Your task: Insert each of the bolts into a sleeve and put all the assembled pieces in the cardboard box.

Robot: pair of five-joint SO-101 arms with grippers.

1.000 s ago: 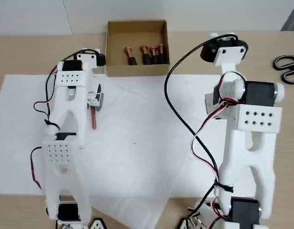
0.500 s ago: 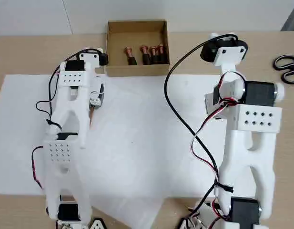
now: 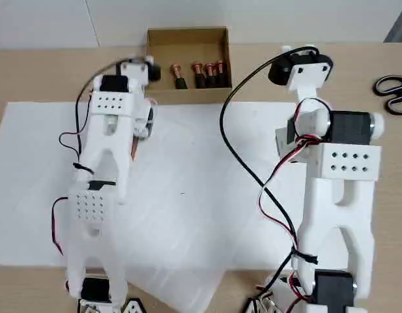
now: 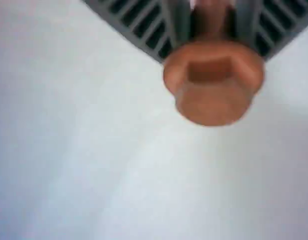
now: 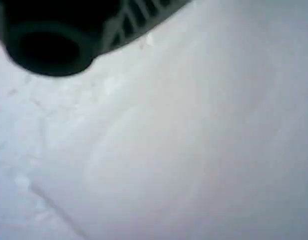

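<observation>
- The left jaws are clenched on a bolt (image 4: 213,82). They grip the shank and the copper head sticks out free, toward the wrist camera.
- That grip leaves the far end of the shank bare, which is probably the end meant to enter a sleeve.
- In the high view the left arm (image 3: 103,163) hangs over the paper (image 3: 207,215), just in front of the box (image 3: 187,96). A strip of copper shows beside it.
- The right jaws grasp a black sleeve (image 5: 46,47), with one ribbed jaw pressed along its side. Its open bore faces the wrist camera (the other jaw is hidden, so this is a judgement).
- The right arm (image 3: 337,182) stands well apart from the left, over the far side of the paper. The two parts are not yet lined up.
- Four finished pieces (image 3: 201,73) lie side by side in the box, copper heads toward its back wall. This bolt and sleeve look like the last pair.
- The next move needs both arms to meet over the paper with shank and bore on one line. A slight tilt would jam the bolt at the sleeve's rim.
- Scissors (image 3: 393,91) lie on the counter (image 3: 31,72), out of the way.
</observation>
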